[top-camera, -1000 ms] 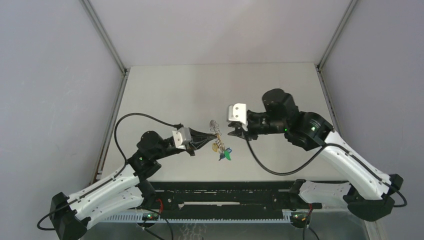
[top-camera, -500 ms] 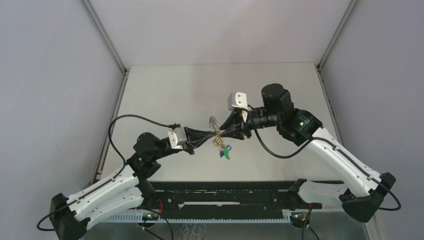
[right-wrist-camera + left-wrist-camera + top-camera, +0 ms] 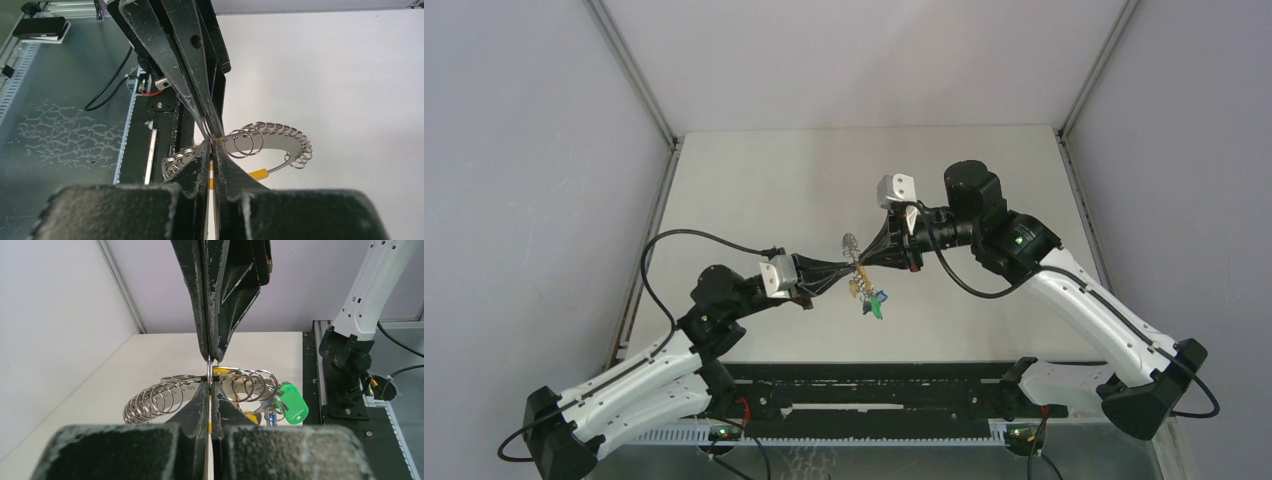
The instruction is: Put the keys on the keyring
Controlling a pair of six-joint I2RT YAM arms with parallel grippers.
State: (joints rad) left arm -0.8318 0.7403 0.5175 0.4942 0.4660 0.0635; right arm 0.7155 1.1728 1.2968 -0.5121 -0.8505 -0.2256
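The keyring [image 3: 851, 244] is a silvery band strung with several small split rings and a yellow part, held in the air. It also shows in the left wrist view [image 3: 150, 401] and the right wrist view [image 3: 280, 142]. My left gripper [image 3: 855, 269] [image 3: 210, 386] is shut on its band from the left. My right gripper [image 3: 865, 262] [image 3: 211, 146] is shut on it from the right, tip to tip with the left. The keys [image 3: 873, 301] hang below on the ring: a green-headed one [image 3: 292, 402], a blue one [image 3: 270, 417] and a yellow-tan one, partly hidden.
The pale table [image 3: 844, 180] lies under both arms, with grey walls behind and at the sides. A black rail [image 3: 874, 385] with cables runs along the near edge. The right arm's base [image 3: 347, 355] stands at the right of the left wrist view.
My right gripper has moved left to the keyring and closed on it opposite the left gripper. The left gripper has stayed almost still with the ring and hanging keys.
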